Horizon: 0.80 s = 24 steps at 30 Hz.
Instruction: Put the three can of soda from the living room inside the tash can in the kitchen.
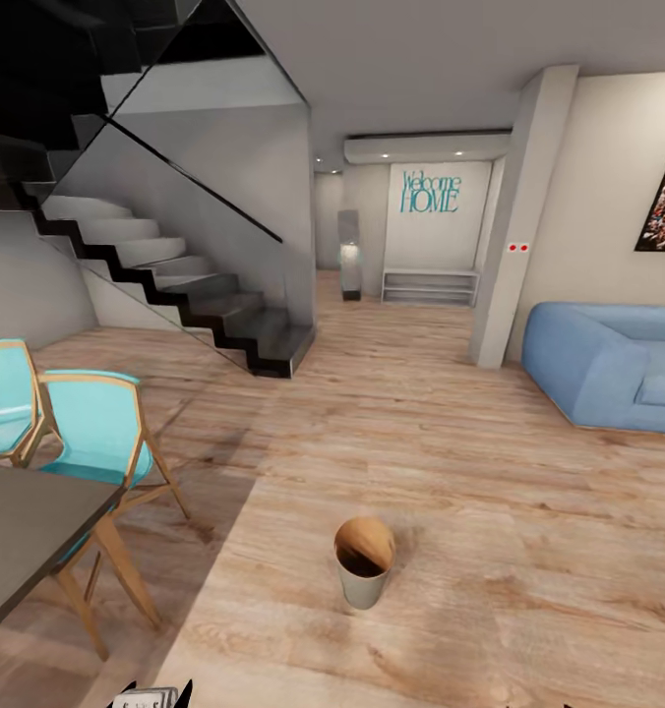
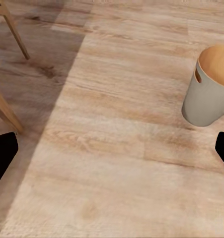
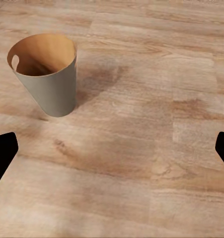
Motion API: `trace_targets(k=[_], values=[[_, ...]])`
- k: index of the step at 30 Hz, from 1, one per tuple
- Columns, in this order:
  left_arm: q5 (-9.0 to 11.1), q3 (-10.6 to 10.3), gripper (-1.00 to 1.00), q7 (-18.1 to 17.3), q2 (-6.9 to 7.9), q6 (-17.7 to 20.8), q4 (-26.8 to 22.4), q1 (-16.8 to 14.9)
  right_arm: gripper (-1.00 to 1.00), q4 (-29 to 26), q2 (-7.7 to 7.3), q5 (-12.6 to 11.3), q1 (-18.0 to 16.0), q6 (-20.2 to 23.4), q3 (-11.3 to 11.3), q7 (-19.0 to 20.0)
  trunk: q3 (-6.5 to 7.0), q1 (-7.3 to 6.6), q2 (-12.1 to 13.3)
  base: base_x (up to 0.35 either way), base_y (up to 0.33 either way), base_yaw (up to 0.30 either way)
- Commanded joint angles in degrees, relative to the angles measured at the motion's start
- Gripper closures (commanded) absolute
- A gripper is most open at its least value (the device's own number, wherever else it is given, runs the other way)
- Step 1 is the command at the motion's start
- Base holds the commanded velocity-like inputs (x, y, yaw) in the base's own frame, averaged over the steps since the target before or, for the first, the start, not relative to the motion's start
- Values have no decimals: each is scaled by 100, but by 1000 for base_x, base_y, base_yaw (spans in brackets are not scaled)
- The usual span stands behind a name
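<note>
The tash can (image 1: 363,560), small and grey with a brown inside, stands upright on the light wood floor ahead of me. It also appears in the left wrist view (image 2: 211,87) and the right wrist view (image 3: 46,74); the part of its inside that I see holds nothing. My left gripper (image 2: 113,153) is open above bare floor, its black fingertips (image 2: 2,158) spread wide. Over the planks beside the bin, my right gripper (image 3: 113,152) is open too, with nothing between its fingertips (image 3: 223,148). The cans of soda are out of view. The living room's blue sofa (image 1: 608,364) sits at the right.
A dark table (image 1: 28,531) and two turquoise chairs (image 1: 96,433) with wooden legs stand at the near left. A black staircase (image 1: 205,305) rises at the back left. A pillar (image 1: 514,216) stands beside the sofa, with a hallway and a "Welcome HOME" wall beyond.
</note>
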Motion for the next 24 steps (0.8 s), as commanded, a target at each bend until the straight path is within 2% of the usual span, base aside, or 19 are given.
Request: trace_targets(k=[1, 10, 24], values=[[16, 12, -100, -39, -2, -5, -3, 0, -100, -3, 1, -49, 1, -3, -7, 47, -3, 3, -2, 229, 0, 0], [12, 12, -100, -31, -2, -5, -3, 0, -100, -3, 1, -49, 1, -4, -1, 46, -3, 3, -2, 236, 0, 0], [14, 12, -100, -23, -2, -3, 5, 1, -100, -3, 1, -50, 1, -3, 24, 46, -3, 3, -2, 300, -20, 0]])
